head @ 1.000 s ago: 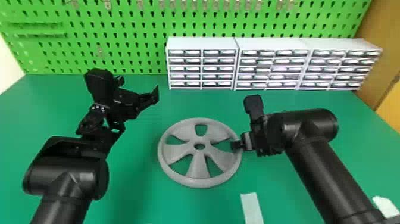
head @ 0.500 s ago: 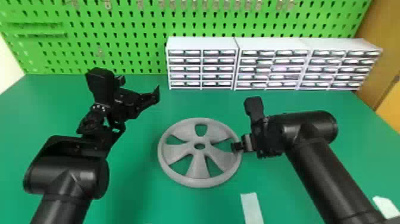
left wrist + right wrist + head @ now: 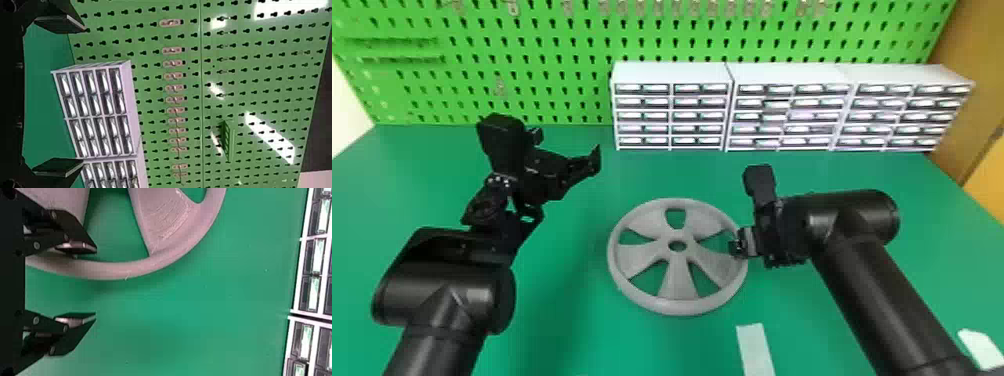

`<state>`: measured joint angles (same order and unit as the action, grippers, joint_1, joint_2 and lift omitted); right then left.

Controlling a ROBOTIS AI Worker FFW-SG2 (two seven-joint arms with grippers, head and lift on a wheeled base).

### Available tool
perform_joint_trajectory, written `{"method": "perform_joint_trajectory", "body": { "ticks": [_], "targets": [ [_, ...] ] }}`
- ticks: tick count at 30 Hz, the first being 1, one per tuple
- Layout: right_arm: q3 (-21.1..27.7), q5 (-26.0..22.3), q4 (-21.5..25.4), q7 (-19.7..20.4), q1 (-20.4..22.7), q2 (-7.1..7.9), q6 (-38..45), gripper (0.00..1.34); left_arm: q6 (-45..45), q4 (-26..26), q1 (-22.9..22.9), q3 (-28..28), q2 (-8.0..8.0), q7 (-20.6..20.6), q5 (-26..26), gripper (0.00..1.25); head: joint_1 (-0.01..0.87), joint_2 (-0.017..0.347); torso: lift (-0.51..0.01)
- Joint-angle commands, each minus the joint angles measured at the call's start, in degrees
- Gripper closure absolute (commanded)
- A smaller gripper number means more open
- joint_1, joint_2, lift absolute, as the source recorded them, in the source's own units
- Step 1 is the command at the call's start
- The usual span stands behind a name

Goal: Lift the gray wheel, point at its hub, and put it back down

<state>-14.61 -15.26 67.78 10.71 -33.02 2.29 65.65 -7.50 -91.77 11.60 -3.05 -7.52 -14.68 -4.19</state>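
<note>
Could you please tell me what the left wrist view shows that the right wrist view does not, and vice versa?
In the left wrist view: the green pegboard, a column of metal hooks and a small green holder on it, and the left claw with its fingers apart.

In the right wrist view, by contrast: part of the gray wheel, and the right claw, also open, at the wheel's rim.

Common to both: the green tabletop and white drawer cabinets.
</note>
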Motion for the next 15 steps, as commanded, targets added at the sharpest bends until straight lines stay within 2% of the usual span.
{"method": "perform_joint_trajectory", "body": {
  "ticks": [1,4,10,15],
  "targets": [
    [-0.25,1.46,0.16,0.01,0.23,0.0,-0.52,1.16,-0.15,0.02,0.0,0.06,-0.04,-0.09,0.06,0.09,0.692,0.048,-0.088],
    [-0.42,1.46,0.34,0.01,1.03,0.08,-2.19,1.21,-0.32,0.02,0.0,0.06,0.05,-0.26,0.06,0.09,0.692,0.048,-0.088],
    [-1.3,1.9,1.21,0.01,2.7,0.35,-7.03,1.23,-0.41,0.02,0.0,0.06,-0.04,-0.35,0.06,0.09,0.692,0.048,-0.088],
    [-1.13,1.9,1.3,0.01,2.96,0.35,-7.73,1.24,-0.59,0.02,0.0,0.06,0.05,-0.44,0.06,0.09,0.692,0.048,-0.088]
  ]
}}
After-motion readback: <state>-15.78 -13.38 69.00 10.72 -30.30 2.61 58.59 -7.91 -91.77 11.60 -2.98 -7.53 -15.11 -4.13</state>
